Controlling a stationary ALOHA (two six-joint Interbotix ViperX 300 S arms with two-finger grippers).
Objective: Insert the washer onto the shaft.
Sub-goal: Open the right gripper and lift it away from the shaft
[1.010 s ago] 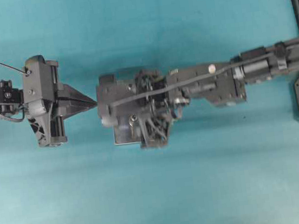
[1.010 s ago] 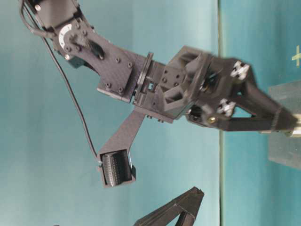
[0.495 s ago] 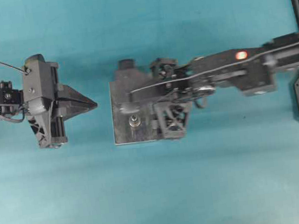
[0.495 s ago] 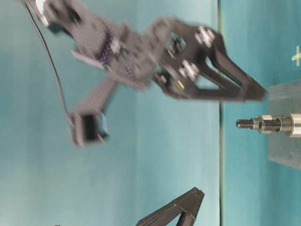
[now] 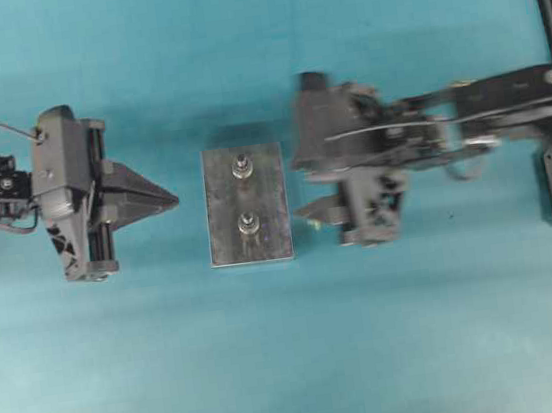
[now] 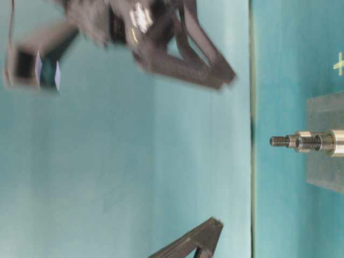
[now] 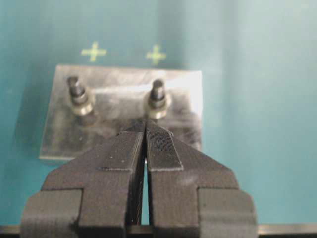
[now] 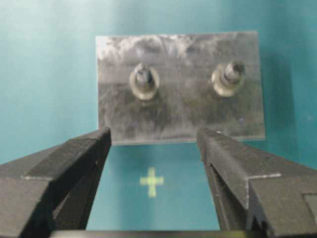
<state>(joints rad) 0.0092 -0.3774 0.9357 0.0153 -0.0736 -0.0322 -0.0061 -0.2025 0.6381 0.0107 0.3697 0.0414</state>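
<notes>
From overhead we are seeing a grey metal block (image 5: 246, 205) lying on the teal tabletop (image 5: 276, 368) between the two arms, with two shafts (image 5: 241, 166) standing on it, but there the shafts are looking only like small round dots. The table-level view is showing what the overhead view is hiding: the shafts (image 6: 301, 142) are rising from the block, with threaded tips and wider steel collars lower down. In the right wrist view each shaft (image 8: 143, 79) is carrying a bright ring at its foot, which we are taking for the washer (image 8: 144, 85), though we cannot tell a washer from a collar.

The right pincer (image 8: 153, 144) is standing wide apart, released and grasping nothing, raised well above the table to the right of the block and not touching it; a yellow cross mark (image 8: 151, 181) is lying between its fingers. The left pincer (image 7: 145, 130) is clenched, its two pads pressing together with nothing between them, pointing toward the block.
</notes>
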